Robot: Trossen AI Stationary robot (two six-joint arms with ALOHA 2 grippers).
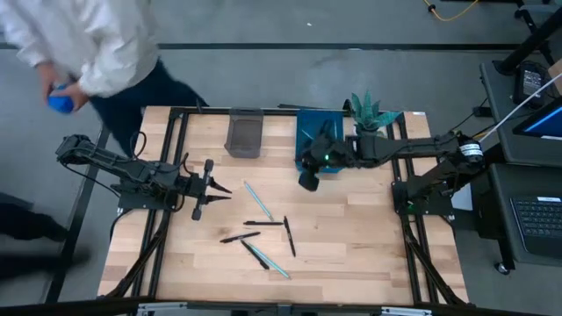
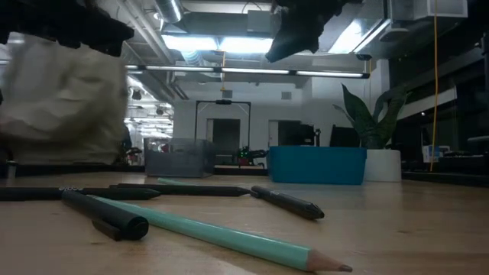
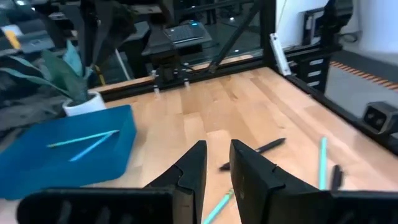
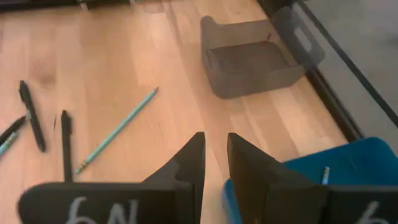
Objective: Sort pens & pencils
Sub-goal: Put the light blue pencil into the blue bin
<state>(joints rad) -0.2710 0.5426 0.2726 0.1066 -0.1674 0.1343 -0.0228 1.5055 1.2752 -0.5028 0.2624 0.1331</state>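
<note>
The pens & pencils [image 1: 263, 235] lie scattered on the wooden surface [image 1: 351, 254] in front of the blue bin [image 1: 316, 132], which already holds two teal pencils [image 3: 84, 142]. The right gripper [image 4: 213, 163] hovers at the blue bin's near edge, fingers slightly apart, holding nothing. The left gripper [image 3: 217, 167] sits well to the bin's left, fingers slightly parted, empty. A grey bin [image 1: 245, 132] stands just beside the blue bin.

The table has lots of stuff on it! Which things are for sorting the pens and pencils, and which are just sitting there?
For the job:
- teal pencils
- black pens
- blue bin with two pencils already in it
- grey bin
- left gripper
- right gripper

Just sitting there:
- potted plant
- laptop beside the table
</note>
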